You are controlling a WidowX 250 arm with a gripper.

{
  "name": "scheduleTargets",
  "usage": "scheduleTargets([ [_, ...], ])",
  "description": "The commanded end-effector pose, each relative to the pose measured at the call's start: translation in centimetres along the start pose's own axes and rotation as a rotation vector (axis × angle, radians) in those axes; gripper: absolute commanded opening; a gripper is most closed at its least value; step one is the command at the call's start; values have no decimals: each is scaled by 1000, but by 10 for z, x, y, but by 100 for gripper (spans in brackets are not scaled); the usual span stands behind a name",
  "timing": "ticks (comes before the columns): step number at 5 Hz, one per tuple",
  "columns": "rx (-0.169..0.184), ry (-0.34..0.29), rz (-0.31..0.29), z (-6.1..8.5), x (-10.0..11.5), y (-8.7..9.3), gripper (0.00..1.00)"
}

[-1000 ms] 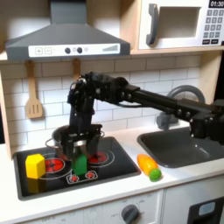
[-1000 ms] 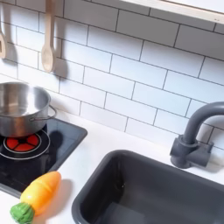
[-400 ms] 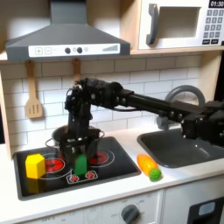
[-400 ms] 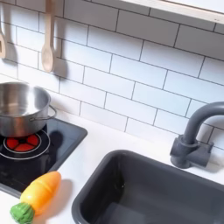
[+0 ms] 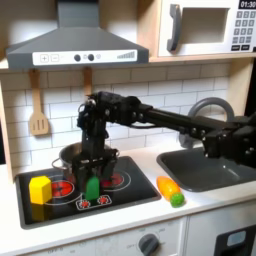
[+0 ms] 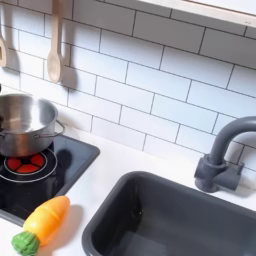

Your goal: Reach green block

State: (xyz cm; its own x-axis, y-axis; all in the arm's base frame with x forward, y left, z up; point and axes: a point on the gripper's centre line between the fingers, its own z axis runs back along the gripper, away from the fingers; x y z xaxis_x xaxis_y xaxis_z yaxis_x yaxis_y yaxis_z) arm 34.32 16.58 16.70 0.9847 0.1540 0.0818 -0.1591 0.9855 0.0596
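Observation:
The green block (image 5: 92,187) stands upright on the black stovetop (image 5: 130,192), between the two red burners. My gripper (image 5: 93,166) hangs straight down just above its top, with the dark fingers spread apart and nothing between them. The black arm reaches in from the first exterior view's right. Against the steel pot behind, I cannot tell whether the fingertips touch the block.
A steel pot (image 5: 70,155) (image 6: 24,120) sits right behind the gripper. A yellow block (image 5: 39,189) stands at the stove's left, and an orange carrot toy (image 5: 171,190) (image 6: 40,222) lies on the counter. Sink (image 5: 205,168) (image 6: 170,215) and faucet (image 6: 225,150) are at the right. Wooden utensils (image 5: 38,115) hang on the tiles.
The arm's wrist swayed slightly left and came back. The gripper stays over the green block, a little lower than before. Nothing else moved.

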Motion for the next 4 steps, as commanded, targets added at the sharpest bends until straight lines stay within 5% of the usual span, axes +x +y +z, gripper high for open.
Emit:
scheduleTargets([
  [1,-8,-1,-24,-4,3,-3,100],
  [4,-16,37,-37,-20,5,-2,100],
])
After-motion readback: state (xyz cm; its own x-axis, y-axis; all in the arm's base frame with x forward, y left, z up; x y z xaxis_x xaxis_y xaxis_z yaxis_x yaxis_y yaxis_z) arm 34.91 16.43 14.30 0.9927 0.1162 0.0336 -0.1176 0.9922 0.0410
